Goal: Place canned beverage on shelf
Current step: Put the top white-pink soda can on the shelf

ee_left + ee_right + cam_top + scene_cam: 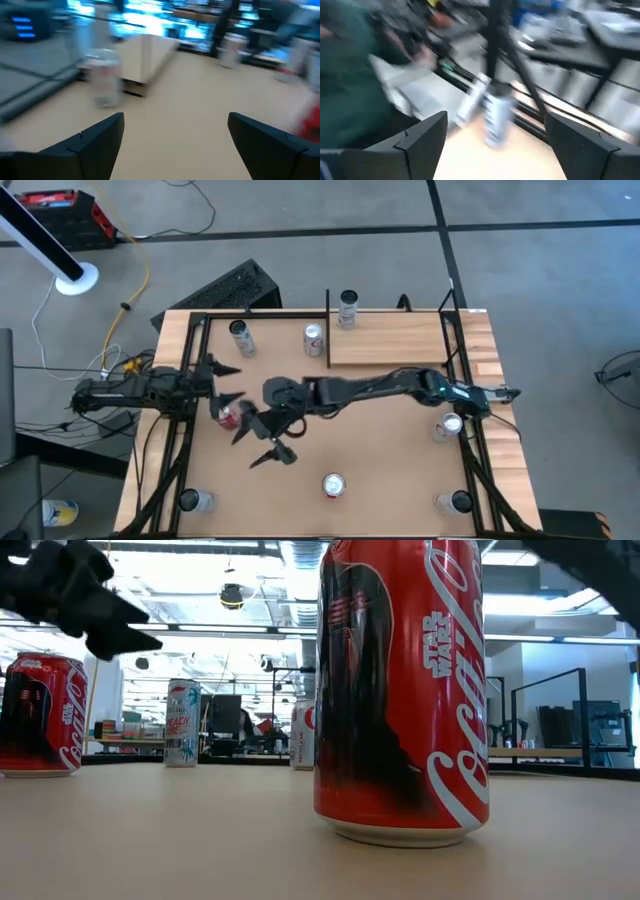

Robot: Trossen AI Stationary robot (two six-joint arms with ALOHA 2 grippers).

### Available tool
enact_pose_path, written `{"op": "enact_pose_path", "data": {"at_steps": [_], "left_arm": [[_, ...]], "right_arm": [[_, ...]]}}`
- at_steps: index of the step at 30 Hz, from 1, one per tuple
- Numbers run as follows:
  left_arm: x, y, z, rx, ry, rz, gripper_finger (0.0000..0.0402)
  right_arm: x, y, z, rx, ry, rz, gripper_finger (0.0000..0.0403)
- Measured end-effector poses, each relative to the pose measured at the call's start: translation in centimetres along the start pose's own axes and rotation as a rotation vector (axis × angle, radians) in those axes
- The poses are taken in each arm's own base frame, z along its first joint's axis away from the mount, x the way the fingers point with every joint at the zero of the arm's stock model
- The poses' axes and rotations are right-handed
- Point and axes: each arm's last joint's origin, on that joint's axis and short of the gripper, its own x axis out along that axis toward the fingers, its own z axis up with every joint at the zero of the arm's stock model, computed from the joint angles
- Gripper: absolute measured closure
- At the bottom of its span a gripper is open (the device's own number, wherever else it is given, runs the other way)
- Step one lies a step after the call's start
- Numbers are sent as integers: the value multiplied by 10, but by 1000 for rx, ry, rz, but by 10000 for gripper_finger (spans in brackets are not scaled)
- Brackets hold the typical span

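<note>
Both arms are close together over the left part of the surface, and the step in hand looks like the reach for a can, with nothing grasped yet. The left tool is hanging spread wide and empty just beside a red cola can, while the right tool, also spread wide and holding nothing, is hovering on that can's other side. The shelf is sitting well apart at the far edge, one silver can already standing at its back rim. Next — as a judgement — one tool needs to settle around the silver can at the back left, close, then carry it upright to the shelf (which arm is meant to take it is unclear). Both wrist views are smearing badly, so neither shows the red can clearly, and the low view is cutting off the nearest can's top.
</note>
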Motion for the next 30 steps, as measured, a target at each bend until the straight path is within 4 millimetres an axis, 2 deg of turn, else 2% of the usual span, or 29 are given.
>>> {"op": "enact_pose_path", "data": {"at_steps": [5,9,14,17,20,27,30], "left_arm": [[-1,5,25,13,-67,310,61],[14,9,39,50,-35,516,65],[35,22,78,33,19,723,66],[45,38,105,9,100,840,66],[59,59,120,-65,238,803,66],[96,114,125,-194,507,762,66],[105,128,117,-197,613,798,66]], "right_arm": [[-56,21,38,-79,281,-299,47],[-103,31,57,-12,413,-392,47],[-146,40,67,130,497,-414,47],[-160,46,69,179,538,-413,47],[-163,48,66,195,581,-419,47],[-166,47,61,196,642,-441,47],[-167,45,60,191,643,-443,47]]}}
